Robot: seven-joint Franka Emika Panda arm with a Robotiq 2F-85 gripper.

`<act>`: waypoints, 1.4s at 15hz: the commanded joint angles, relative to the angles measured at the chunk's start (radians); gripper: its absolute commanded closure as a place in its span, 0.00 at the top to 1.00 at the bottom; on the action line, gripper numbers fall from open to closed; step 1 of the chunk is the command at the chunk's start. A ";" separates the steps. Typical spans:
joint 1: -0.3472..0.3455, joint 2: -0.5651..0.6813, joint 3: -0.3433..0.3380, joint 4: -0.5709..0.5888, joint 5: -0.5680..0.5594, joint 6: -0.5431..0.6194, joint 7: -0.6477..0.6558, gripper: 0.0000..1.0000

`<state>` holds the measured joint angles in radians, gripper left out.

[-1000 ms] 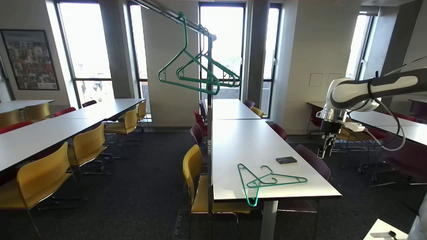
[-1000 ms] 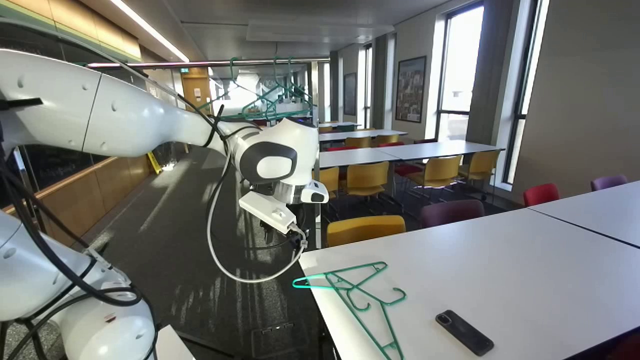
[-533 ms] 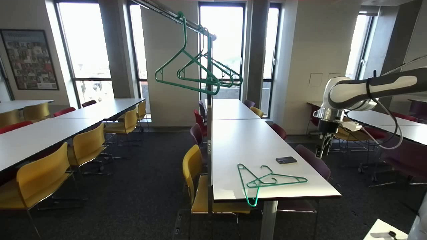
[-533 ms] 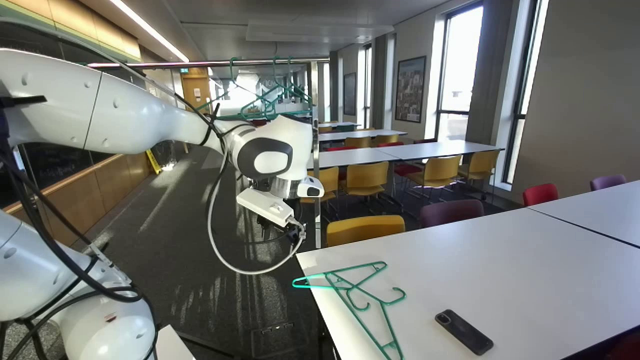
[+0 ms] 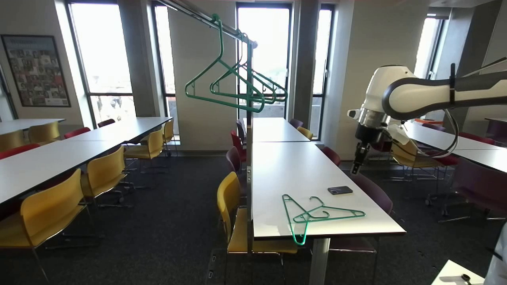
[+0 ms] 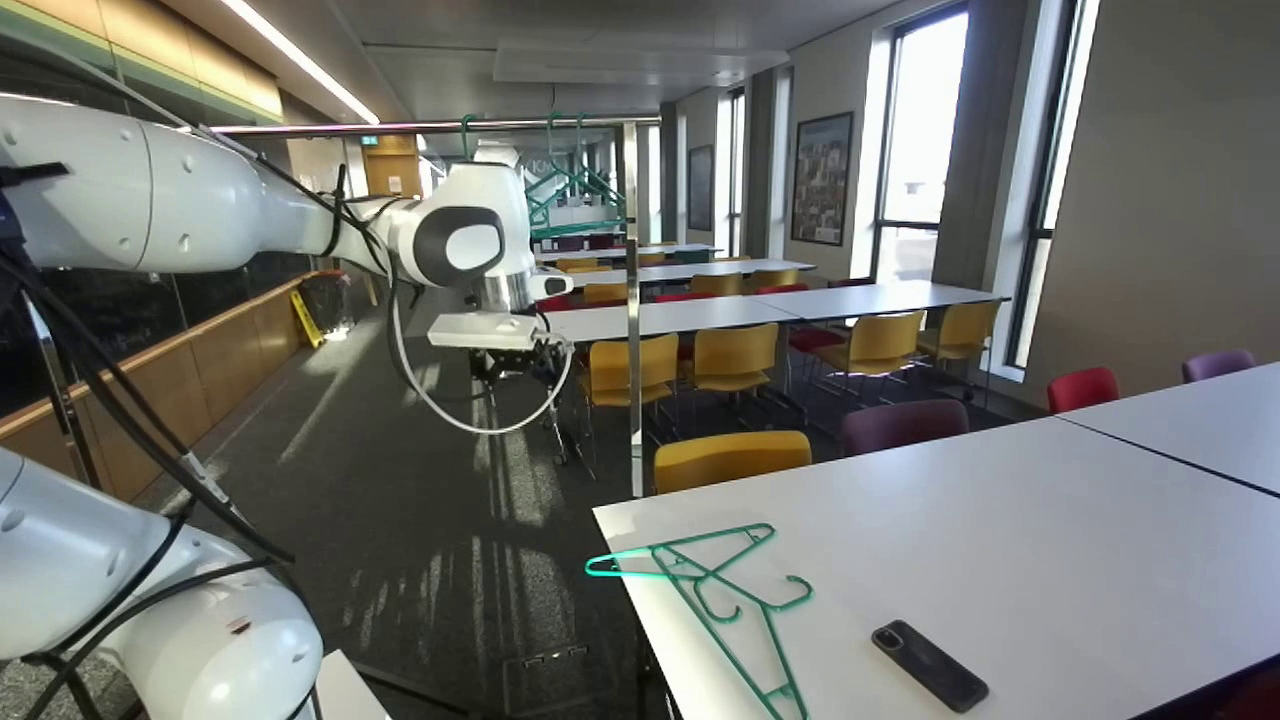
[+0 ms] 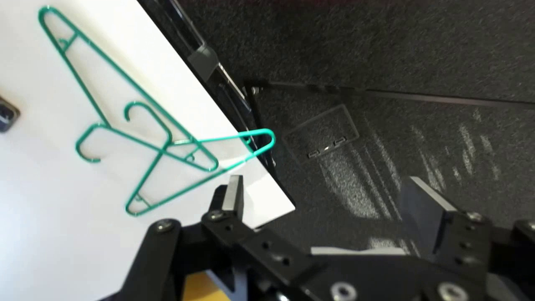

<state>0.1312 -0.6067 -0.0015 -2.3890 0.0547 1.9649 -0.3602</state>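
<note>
My gripper (image 7: 324,192) stands open in the wrist view, its fingers wide apart with dark carpet and a corner of the white table showing between them. In an exterior view the gripper (image 5: 356,169) hangs in the air beside the right edge of the white table (image 5: 285,166), tilted and touching nothing. Two green hangers lie crossed on that table. One hanger (image 7: 259,132) pokes a corner past the table edge; the other hanger (image 7: 87,89) overlaps it and lies fully on the top. A dark phone (image 5: 340,190) rests farther back. In an exterior view the wrist and a white box (image 6: 485,330) largely hide the fingers.
A metal rail (image 5: 198,15) carries three more green hangers (image 5: 222,103); its upright post (image 6: 633,400) stands by the table. A yellow chair (image 5: 227,198) and a purple chair (image 5: 374,192) flank the table. Cables (image 6: 480,432) loop under the wrist.
The arm has risen and swung left in both exterior views, carrying the gripper up. The crossed hangers and the phone have stayed put, while a hanging hanger sways slightly.
</note>
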 commanded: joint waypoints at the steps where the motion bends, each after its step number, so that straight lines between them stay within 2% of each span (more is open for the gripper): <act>1: 0.029 -0.045 0.004 0.009 0.036 0.145 0.028 1.00; 7: 0.073 -0.098 -0.027 -0.056 0.109 0.460 0.017 1.00; 8: 0.054 -0.046 -0.010 -0.007 0.069 0.375 0.036 1.00; 10: 0.065 -0.056 -0.019 -0.021 0.076 0.423 0.036 1.00; 15: 0.057 -0.064 -0.022 -0.031 0.060 0.435 0.025 1.00; 17: 0.042 -0.043 -0.006 -0.002 -0.001 0.463 0.003 1.00; 21: 0.061 0.050 -0.002 0.134 -0.123 0.498 -0.081 1.00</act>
<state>0.1840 -0.6402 -0.0076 -2.3728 -0.0033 2.4362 -0.3722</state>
